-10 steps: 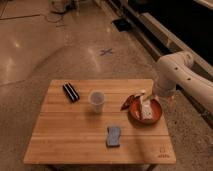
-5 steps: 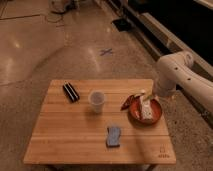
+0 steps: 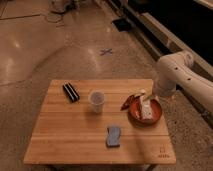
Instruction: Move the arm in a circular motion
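The arm (image 3: pixel 176 74), white and made of thick rounded segments, comes in from the right edge of the view, bends at a rounded elbow above and right of the red bowl (image 3: pixel 134 114), and drops toward the bowl's far right rim. Its lower end, the end effector (image 3: pixel 160 95), hovers well above that rim. I cannot tell how far open it is or whether it has hold of anything.

The bowl stands on the wooden counter (image 3: pixel 65 131) and holds 1 pale item (image 3: pixel 145 107). A red-brown packet (image 3: pixel 128 102) lies touching the bowl's left rim. A clear cup (image 3: pixel 96 100) stands upright further left of the bowl, and a black bar-shaped object (image 3: pixel 70 92) lies further left again, well apart from the bowl. A blue sponge (image 3: pixel 114 136) lies nearer the camera, left of the bowl. On the floor, well beyond the bowl, is 1 blue X mark (image 3: pixel 106 51).
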Action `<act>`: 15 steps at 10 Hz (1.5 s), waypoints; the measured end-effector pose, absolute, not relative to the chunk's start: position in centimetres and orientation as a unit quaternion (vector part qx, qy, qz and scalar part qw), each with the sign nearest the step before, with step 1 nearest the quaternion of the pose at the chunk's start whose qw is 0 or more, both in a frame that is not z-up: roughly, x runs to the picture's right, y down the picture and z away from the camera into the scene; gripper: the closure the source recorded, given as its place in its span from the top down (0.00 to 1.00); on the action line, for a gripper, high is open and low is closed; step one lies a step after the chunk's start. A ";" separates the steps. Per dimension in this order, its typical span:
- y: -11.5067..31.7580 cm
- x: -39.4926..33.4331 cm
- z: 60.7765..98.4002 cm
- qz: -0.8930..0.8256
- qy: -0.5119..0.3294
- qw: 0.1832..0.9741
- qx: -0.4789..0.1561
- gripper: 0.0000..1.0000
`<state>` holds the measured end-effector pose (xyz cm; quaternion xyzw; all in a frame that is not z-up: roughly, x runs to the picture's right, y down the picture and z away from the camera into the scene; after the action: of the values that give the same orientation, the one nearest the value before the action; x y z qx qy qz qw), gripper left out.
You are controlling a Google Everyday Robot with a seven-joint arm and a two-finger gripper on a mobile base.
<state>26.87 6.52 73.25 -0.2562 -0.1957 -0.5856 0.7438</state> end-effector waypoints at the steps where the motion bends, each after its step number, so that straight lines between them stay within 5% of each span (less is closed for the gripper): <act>1: 6.5 26.9 73.3 -0.585 -0.196 0.744 -0.256 0.80; 11: 6.5 26.9 73.3 -0.585 -0.196 0.744 -0.256 0.80; 15: 1.5 25.6 75.9 -0.584 -0.181 0.752 -0.246 0.80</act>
<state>25.62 1.51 75.90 -0.2463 -0.1810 -0.5841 0.7520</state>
